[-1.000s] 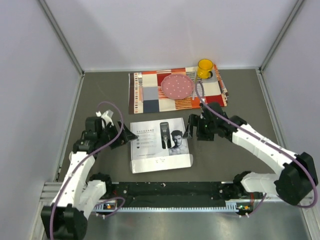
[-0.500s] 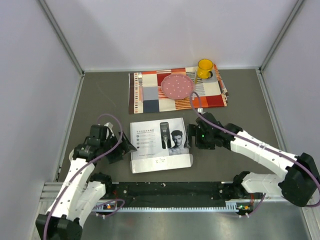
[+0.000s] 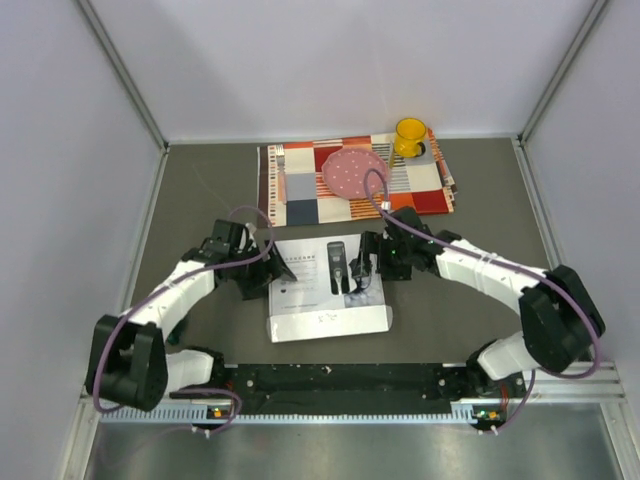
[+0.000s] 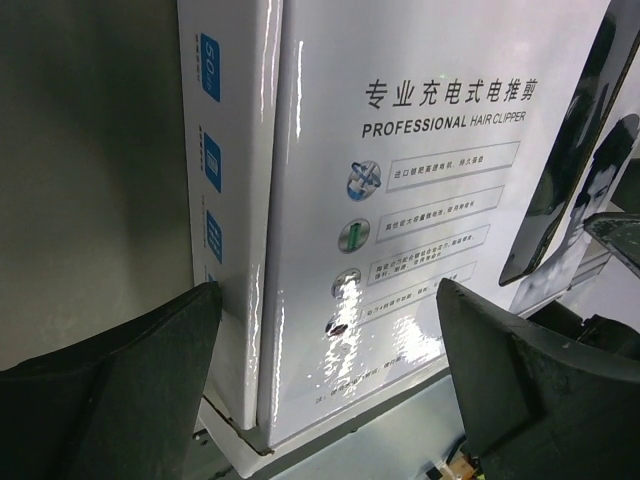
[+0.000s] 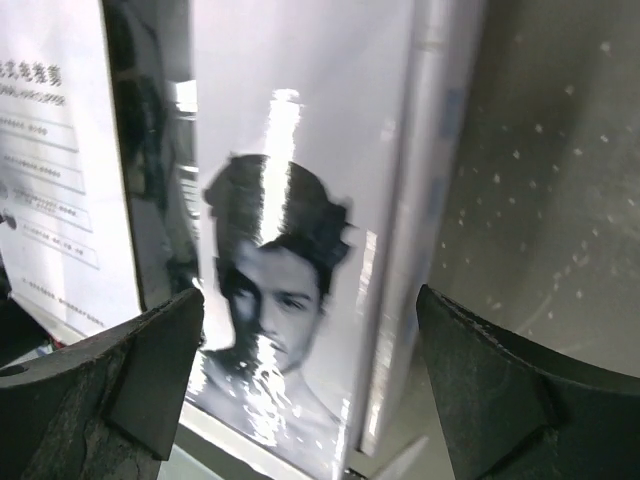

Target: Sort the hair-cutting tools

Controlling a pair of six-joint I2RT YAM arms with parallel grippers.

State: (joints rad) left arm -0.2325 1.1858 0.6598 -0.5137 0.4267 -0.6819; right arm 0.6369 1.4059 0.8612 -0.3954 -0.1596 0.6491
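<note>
Tools both spread wide: my left tool (image 4: 328, 300) straddles the left edge of the box (image 3: 325, 315), my right tool (image 5: 310, 300) its right edge, neither pinching it.

box (image 3: 322, 316) contents hidden, printed face (image 5: 268, 285) blurred, small print (image 4: 420, 256) unreadable

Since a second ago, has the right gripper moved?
Yes. The right gripper shifted left, from beside the white box to over its right edge; the placemat stayed put.
</note>
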